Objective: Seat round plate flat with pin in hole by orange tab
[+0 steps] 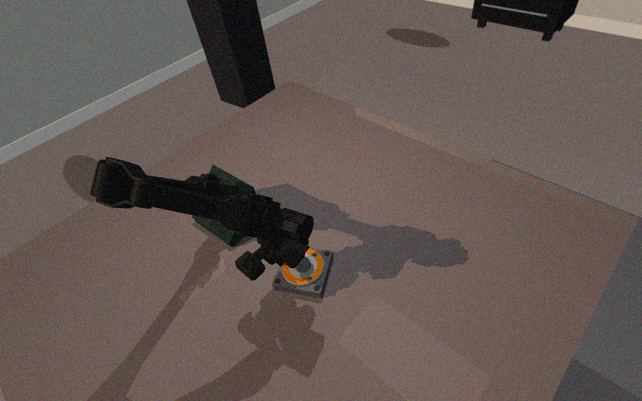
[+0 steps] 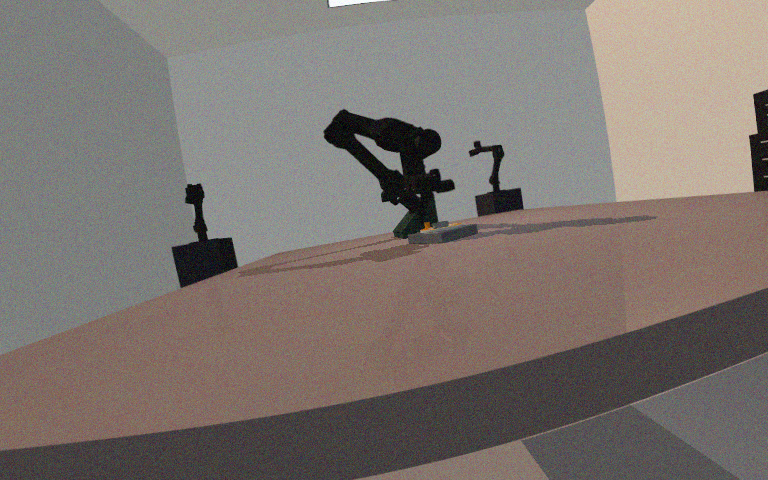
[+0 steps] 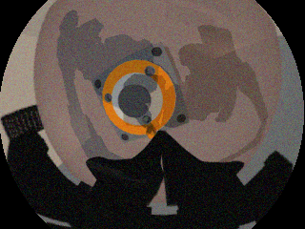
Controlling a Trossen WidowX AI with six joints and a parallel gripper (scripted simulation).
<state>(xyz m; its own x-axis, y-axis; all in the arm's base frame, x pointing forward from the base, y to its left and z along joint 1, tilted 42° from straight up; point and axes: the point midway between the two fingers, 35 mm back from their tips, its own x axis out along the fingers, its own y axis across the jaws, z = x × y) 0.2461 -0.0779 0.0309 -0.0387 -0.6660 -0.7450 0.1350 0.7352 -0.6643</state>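
The round plate [image 1: 289, 276] [image 3: 169, 97] has an orange rim and a pale middle. It surrounds the dark post [image 1: 303, 265] [image 3: 134, 101] on the square grey base [image 1: 303, 291] [image 2: 444, 234] [image 3: 178, 111]. The orange tab [image 2: 427, 225] [image 3: 151, 133] is on the plate's side nearest my gripper, with a small round hole [image 3: 146, 119] beside it. I cannot make out the pin or tell whether the plate lies fully flat. My gripper [image 2: 420, 212] [image 3: 161, 133] is shut and empty. Its fingertips appear right beside the tab in the wrist view; contact cannot be told.
The base stands on the brown table [image 1: 425, 307] [image 2: 339, 316], in front of the arm's green mount [image 1: 222, 231]. Arm shadows fall on both sides of the base. Two other small arms on dark boxes [image 2: 205, 263] [image 2: 499, 202] stand farther back.
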